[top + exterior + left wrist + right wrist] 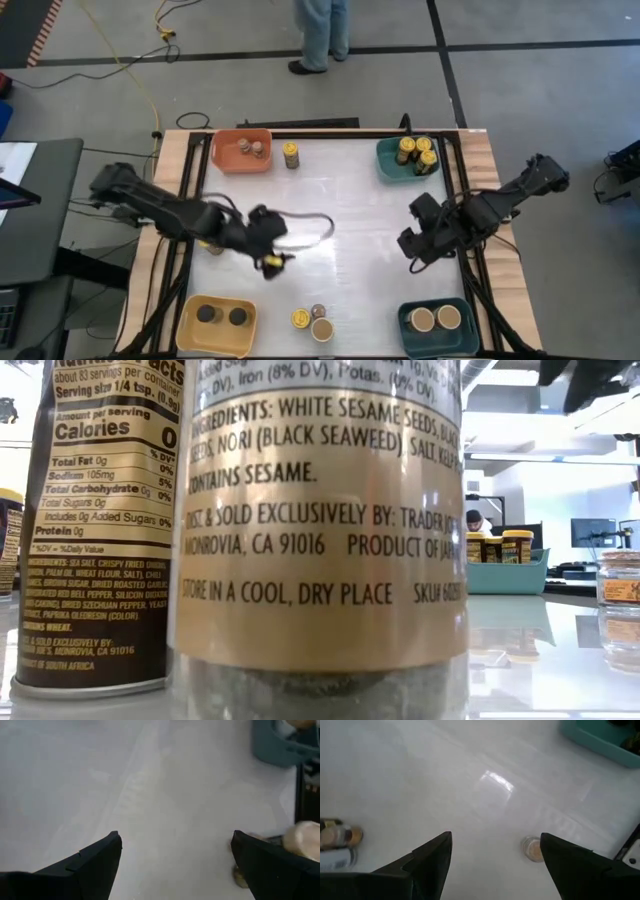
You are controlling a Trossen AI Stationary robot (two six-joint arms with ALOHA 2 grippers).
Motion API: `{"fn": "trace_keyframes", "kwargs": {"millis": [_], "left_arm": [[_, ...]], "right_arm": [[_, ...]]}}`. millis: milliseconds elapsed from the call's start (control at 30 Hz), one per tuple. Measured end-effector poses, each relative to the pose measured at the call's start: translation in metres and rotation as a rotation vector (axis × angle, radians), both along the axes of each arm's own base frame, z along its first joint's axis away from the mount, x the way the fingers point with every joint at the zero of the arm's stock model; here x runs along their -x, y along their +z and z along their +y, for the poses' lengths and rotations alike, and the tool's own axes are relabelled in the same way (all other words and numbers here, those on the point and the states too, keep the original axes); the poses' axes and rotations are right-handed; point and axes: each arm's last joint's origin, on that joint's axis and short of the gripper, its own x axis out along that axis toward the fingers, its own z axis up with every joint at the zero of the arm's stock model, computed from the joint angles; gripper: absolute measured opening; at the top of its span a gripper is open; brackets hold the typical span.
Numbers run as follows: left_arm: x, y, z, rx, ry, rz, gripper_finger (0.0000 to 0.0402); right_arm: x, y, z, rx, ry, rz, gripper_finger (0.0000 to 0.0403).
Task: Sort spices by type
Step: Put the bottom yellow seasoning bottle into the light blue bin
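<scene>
Both pincers, left [272, 262] and right [412, 247], were held wide and empty; the rigid, slippery yellow-lidded cylindrical jar [299, 319] at six o'clock was judged best gripped mid-body.

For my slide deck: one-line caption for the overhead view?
Both open grippers, left and right, hover over the white table; jars partly sorted into corner bins.

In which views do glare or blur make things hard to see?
High view: soft glare on the table. Low view: two jars so close they block most of it, their labels readable. Right wrist view: a bright reflection on the table; the small jar is blurred. Left wrist view: everything soft.
</scene>
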Motion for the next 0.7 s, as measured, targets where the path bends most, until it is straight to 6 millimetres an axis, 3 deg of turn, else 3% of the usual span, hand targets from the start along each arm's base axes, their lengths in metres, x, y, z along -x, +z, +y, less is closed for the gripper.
{"fn": "trace_keyframes", "kwargs": {"millis": [200,400,533,700], "left_arm": [[-0.038,0.003,-0.053,-0.023,-0.105,0.083,0.0361],[-0.056,-0.011,-0.101,-0.088,-0.24,0.194,0.0361],[-0.063,-0.029,-0.124,-0.084,-0.303,0.271,0.0361],[-0.07,-0.048,-0.138,-0.054,-0.351,0.333,0.0361]], "right_arm": [[0.003,-0.005,0.017,0.017,0.081,0.023,0.0329],[0.002,-0.012,0.03,0.037,0.133,0.051,0.0329],[0.002,-0.016,0.038,0.049,0.16,0.068,0.0329],[0.001,-0.02,0.042,0.061,0.169,0.083,0.0329]]}}
